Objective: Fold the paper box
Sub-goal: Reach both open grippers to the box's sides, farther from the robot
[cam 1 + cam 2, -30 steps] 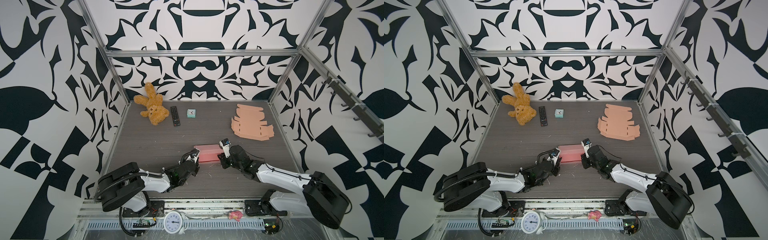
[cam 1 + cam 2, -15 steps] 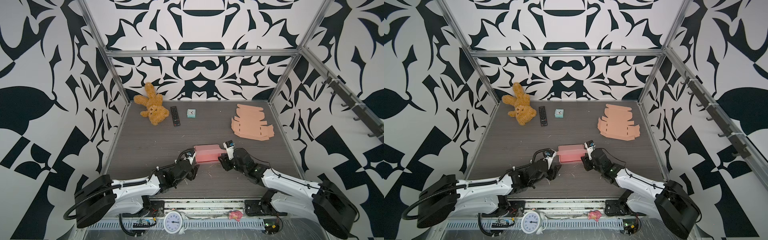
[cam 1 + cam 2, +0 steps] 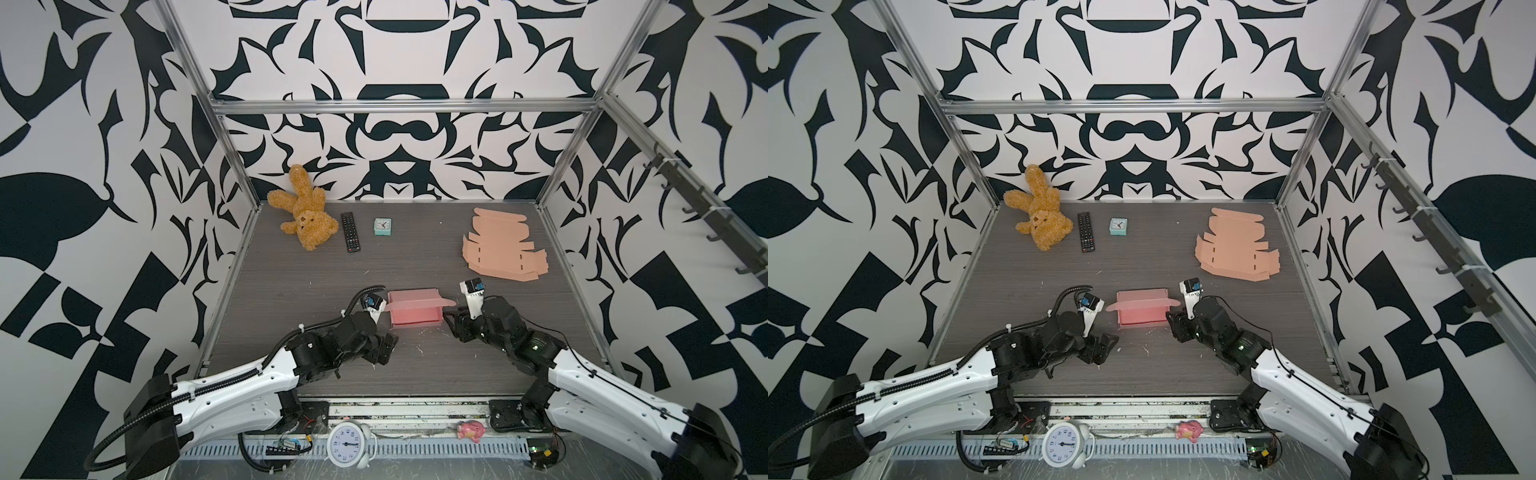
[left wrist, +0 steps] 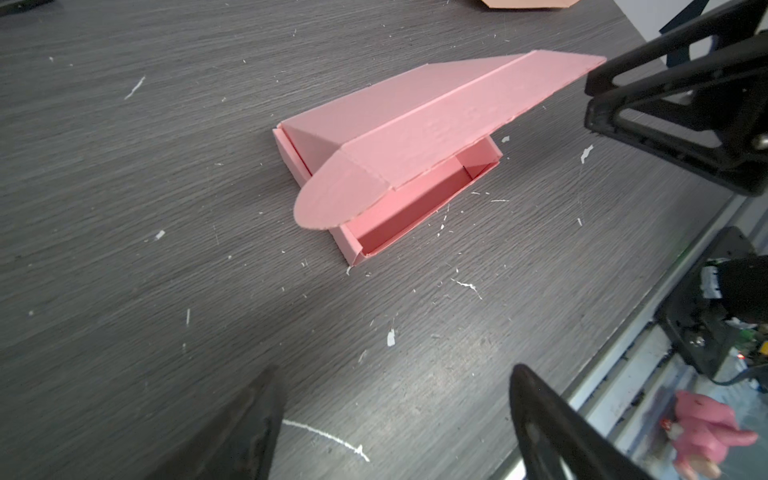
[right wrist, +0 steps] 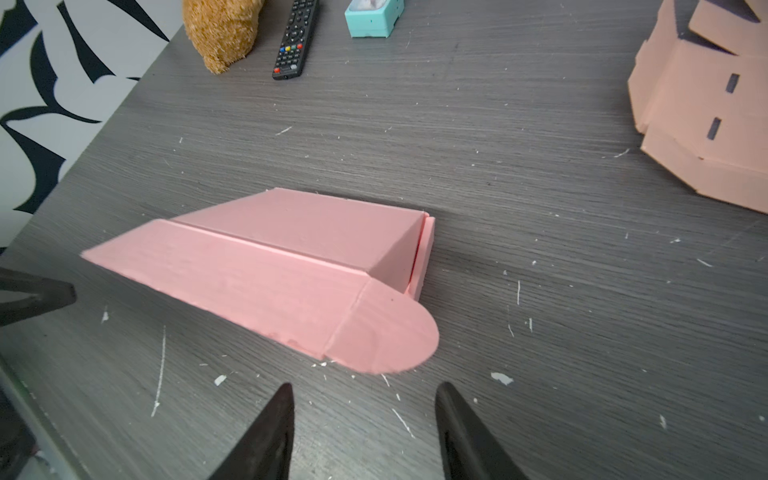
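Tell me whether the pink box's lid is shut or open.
Open. The pink box has its lid propped at a slant, rounded tabs untucked, and the left wrist view sees inside under it.

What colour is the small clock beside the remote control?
The small clock is teal with a white face, best seen in a top view.

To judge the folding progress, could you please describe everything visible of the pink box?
The pink box looks like thin card: a shallow rectangular tray on the grey table, its walls folded up. Its lid slopes half open, hinged along the far side, with a front flap and a rounded tab at each end untucked. The left hand and right hand stand open nearby, neither touching it.
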Motion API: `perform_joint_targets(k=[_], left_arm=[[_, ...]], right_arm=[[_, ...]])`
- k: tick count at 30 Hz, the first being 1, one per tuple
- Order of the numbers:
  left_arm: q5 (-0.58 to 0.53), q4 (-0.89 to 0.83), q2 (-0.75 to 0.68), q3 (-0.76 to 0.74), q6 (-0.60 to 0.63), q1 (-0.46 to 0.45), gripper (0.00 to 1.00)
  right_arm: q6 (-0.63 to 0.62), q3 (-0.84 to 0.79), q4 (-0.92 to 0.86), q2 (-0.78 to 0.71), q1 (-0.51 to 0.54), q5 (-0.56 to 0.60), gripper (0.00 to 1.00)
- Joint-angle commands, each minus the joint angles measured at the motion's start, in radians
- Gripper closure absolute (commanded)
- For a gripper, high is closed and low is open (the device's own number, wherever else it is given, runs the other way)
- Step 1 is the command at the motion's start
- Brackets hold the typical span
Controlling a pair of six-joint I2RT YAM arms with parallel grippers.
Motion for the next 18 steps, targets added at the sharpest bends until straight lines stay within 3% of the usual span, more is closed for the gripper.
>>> perform_joint_targets(k=[1, 11, 18], left_arm=[[0.055, -0.097, -0.031, 0.043, -0.03, 0.034, 0.11], [0.246, -0.138, 0.037, 0.146, 0.017, 0.18, 0.07], [0.314, -0.092, 0.083, 0.216, 0.053, 0.237, 0.06]], right_arm=[[0.043, 0.085, -0.113, -0.017, 0.005, -0.023, 0.44], [0.114, 0.245, -0.239, 0.012, 0.005, -0.098, 0.43], [0.077, 0.306, -0.273, 0.042, 0.006, -0.096, 0.38]])
